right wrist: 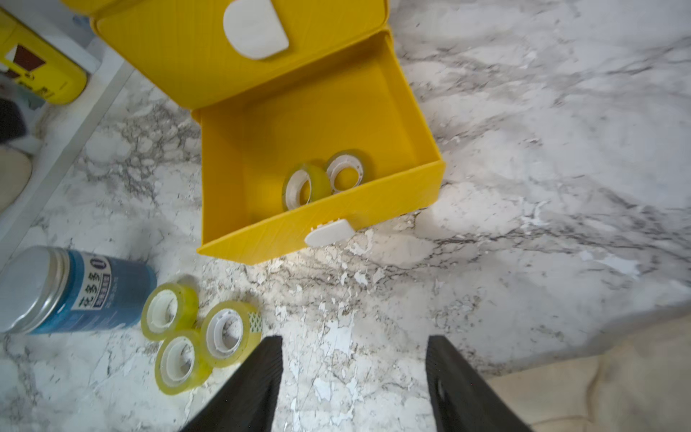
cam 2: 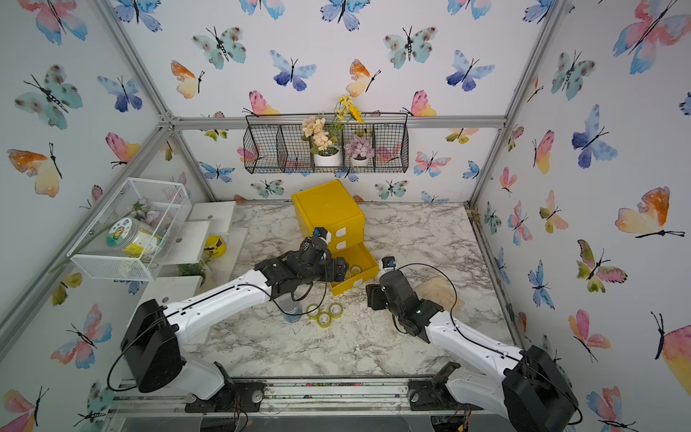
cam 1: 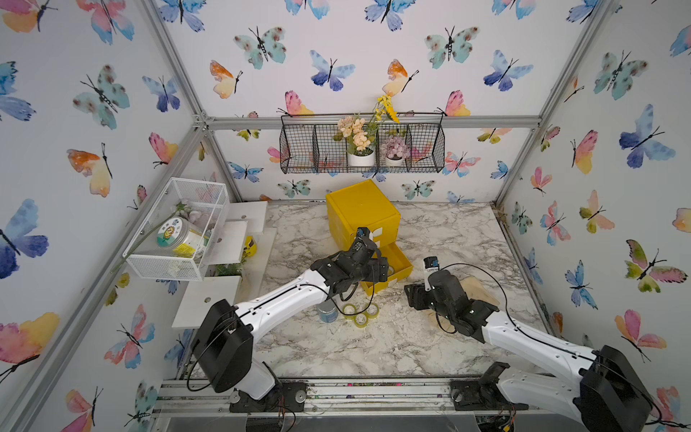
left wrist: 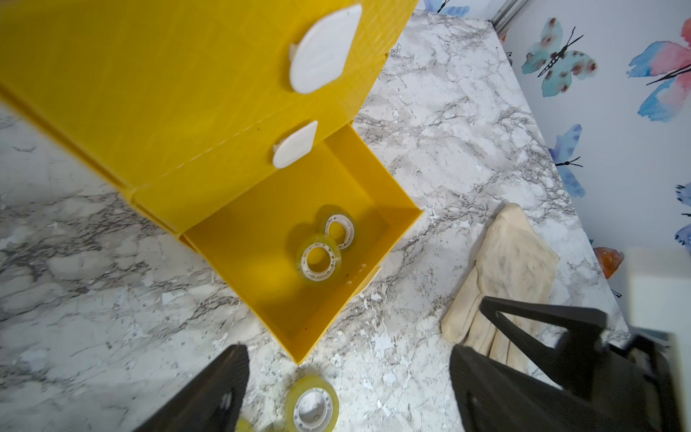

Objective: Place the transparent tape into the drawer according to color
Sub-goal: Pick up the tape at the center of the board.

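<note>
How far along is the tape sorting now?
Done: two rolls lie in the open bottom drawer. In hand: nothing; the left gripper and the right gripper are both open and empty. Left: three yellow-green rolls wait on the table beside the jar.

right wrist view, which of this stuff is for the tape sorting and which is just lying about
For the job:
open yellow drawer
two tape rolls inside it
three loose yellow-green tape rolls

Lying about:
blue jar
beige cloth
yellow tin
</note>
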{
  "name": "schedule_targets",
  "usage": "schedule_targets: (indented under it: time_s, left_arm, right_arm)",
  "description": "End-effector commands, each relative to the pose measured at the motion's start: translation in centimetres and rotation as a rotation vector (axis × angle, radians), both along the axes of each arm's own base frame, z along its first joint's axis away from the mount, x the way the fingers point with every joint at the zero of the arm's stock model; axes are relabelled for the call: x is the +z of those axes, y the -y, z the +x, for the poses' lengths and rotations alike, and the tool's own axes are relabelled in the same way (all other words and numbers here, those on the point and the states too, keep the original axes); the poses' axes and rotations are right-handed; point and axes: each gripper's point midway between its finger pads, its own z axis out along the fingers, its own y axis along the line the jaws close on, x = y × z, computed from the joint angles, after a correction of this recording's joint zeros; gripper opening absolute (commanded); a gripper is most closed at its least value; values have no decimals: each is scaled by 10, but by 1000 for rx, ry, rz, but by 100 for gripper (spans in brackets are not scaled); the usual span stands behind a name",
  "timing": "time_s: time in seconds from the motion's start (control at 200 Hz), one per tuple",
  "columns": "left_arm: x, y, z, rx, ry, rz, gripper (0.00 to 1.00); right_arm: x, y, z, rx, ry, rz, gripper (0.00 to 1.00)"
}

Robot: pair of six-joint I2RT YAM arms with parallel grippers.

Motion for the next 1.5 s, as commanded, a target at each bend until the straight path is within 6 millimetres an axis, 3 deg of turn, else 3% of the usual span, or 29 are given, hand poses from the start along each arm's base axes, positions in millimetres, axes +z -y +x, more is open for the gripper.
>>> schedule_targets:
  time_s: [0.0, 0.21, 0.455, 0.791, 1.146, 1.497]
  left_arm:
    - [1, -25, -22, 19, -15, -3, 94]
    - [14, -63, -49, 44, 1, 4, 95]
    - [31, -98, -65, 110, 50, -11, 95]
    - [45, -123, -71, 174, 113, -20, 95]
    - [44, -128, -73, 186, 116, -17, 96]
    - [41, -129, -73, 188, 114, -15, 96]
  right_arm:
    - [-10, -32, -20, 179, -68, 29, 66]
    - [-41, -82, -63, 409, -164, -58, 66]
    - [-64, -116, -93, 559, -235, -120, 65]
    - [-80, -129, -91, 554, -244, -221, 63]
    - [-90, -144, -69, 497, -184, -358, 63]
    - [-105, -142, -77, 508, -202, -452, 55]
